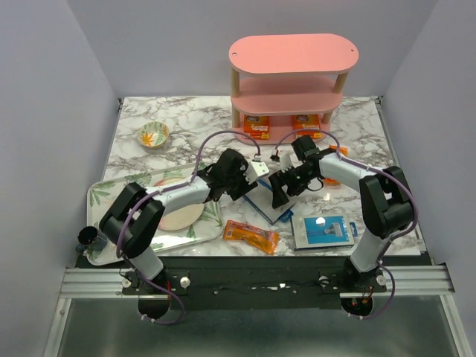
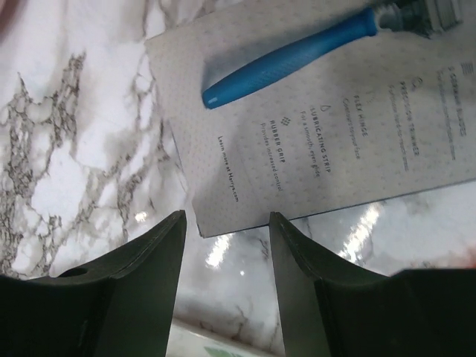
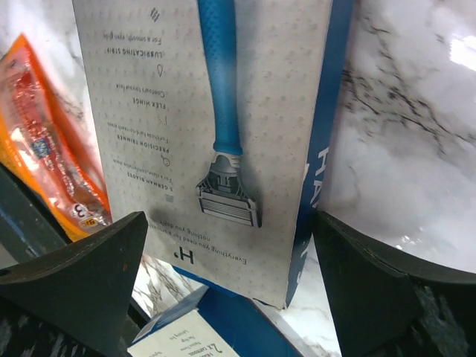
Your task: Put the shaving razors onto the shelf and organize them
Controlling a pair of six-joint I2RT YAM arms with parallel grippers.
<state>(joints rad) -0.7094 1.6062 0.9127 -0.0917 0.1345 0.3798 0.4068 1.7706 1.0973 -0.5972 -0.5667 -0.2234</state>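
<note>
A grey-and-blue razor card [image 1: 276, 211] lies on the marble between my two grippers. Seen from the left wrist, its corner [image 2: 312, 126] lies just ahead of my open left gripper [image 2: 227, 223], which holds nothing. My right gripper [image 3: 230, 230] stands wide open astride the same card [image 3: 223, 111], fingers clear of both edges. The card's blue hang tab shows at its edge. Another razor card [image 1: 321, 230] and an orange packet [image 1: 251, 236] lie near the front. Two orange packets [image 1: 256, 125] [image 1: 305, 121] sit under the pink shelf [image 1: 294, 56], and a further one [image 1: 341, 152] is half hidden behind my right arm.
A floral tray [image 1: 104, 195] with a pink plate [image 1: 182, 214] fills the left front. A small patterned bowl [image 1: 154, 134] stands at the back left. An orange packet [image 3: 44, 141] lies just left of the card in the right wrist view.
</note>
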